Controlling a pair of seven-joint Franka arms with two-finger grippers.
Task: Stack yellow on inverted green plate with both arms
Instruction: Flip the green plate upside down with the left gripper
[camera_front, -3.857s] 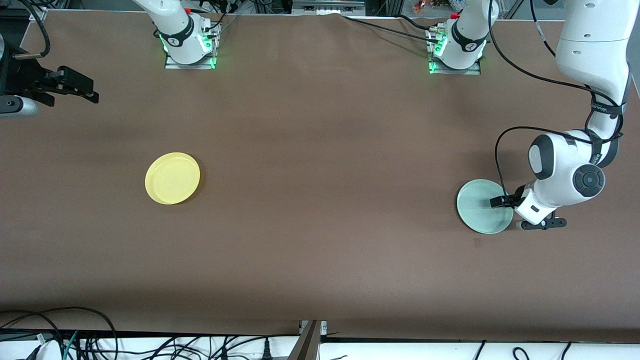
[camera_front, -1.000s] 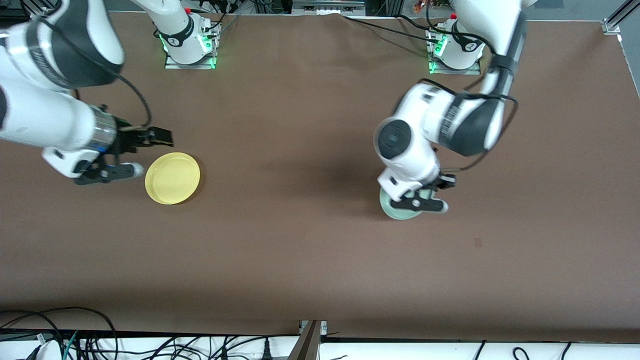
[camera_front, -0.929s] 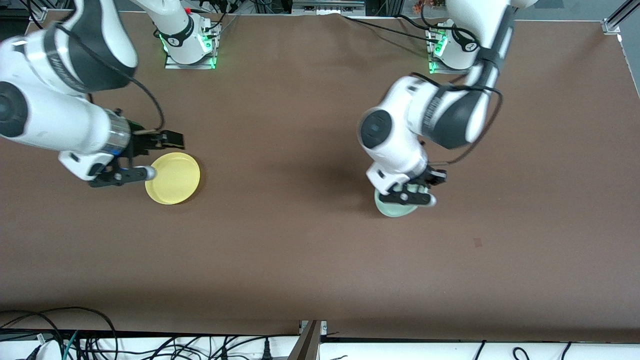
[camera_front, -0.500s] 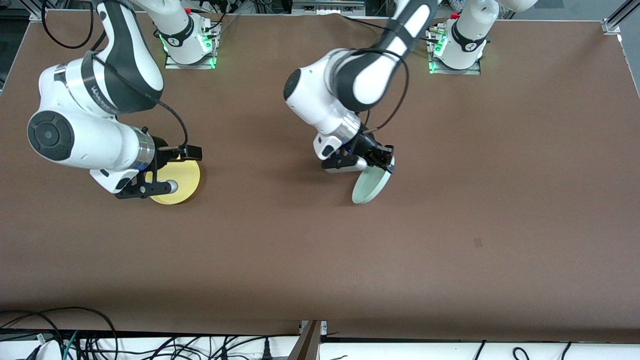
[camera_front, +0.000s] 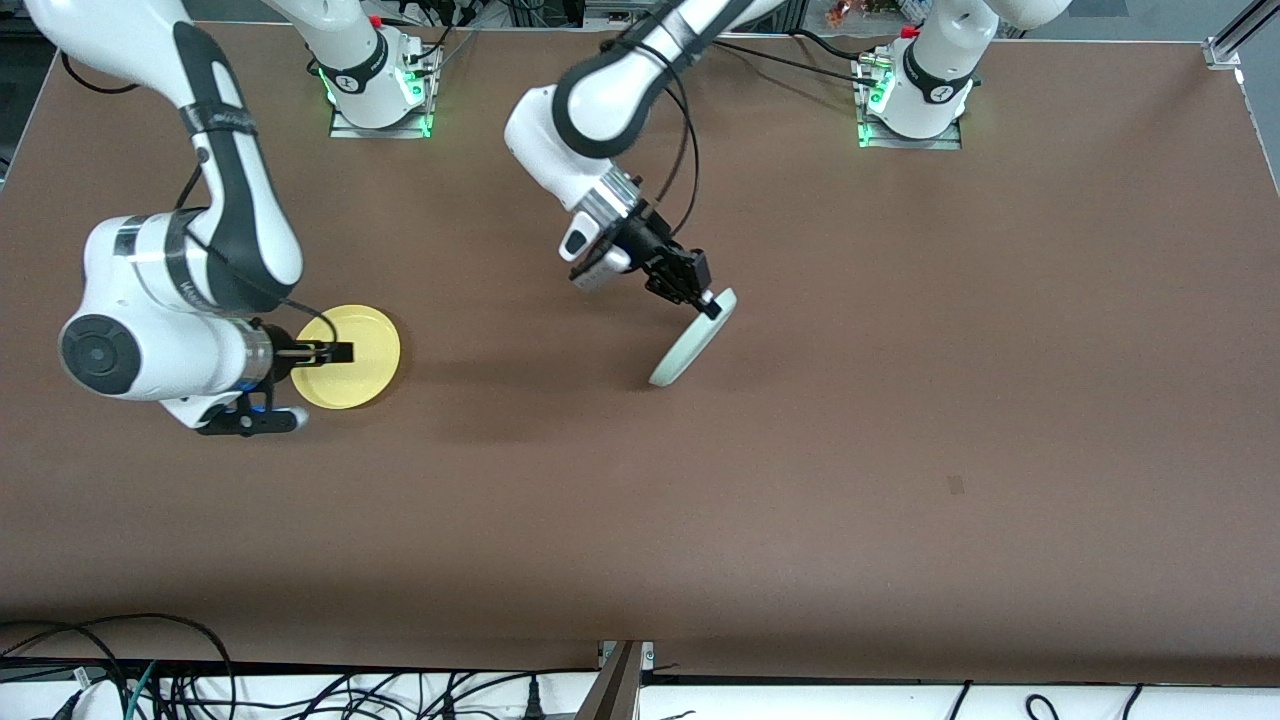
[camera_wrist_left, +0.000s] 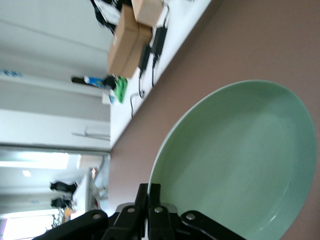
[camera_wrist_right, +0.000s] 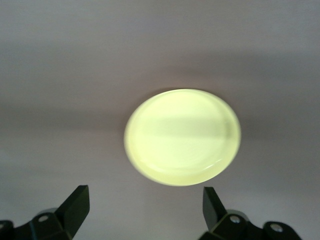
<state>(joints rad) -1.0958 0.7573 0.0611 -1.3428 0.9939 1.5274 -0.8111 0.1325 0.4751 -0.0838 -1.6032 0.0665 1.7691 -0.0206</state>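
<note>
Change: in 0.5 s the left arm has carried the green plate (camera_front: 692, 337) higher and tilted it further.
Right gripper (camera_front: 320, 352): fingers spread wide, well above the yellow plate (camera_front: 350, 360), which lies flat on the tabletop (camera_front: 900, 480).
Left gripper (camera_front: 705, 300): fingers pinch the green plate's rim, over the tabletop's middle.
Risk: the thin rim grip may slip during inversion.

Yellow plate (camera_front: 347, 356) flat on table, rim up; green plate (camera_front: 692, 338) tilted steeply (mid-air).
</note>
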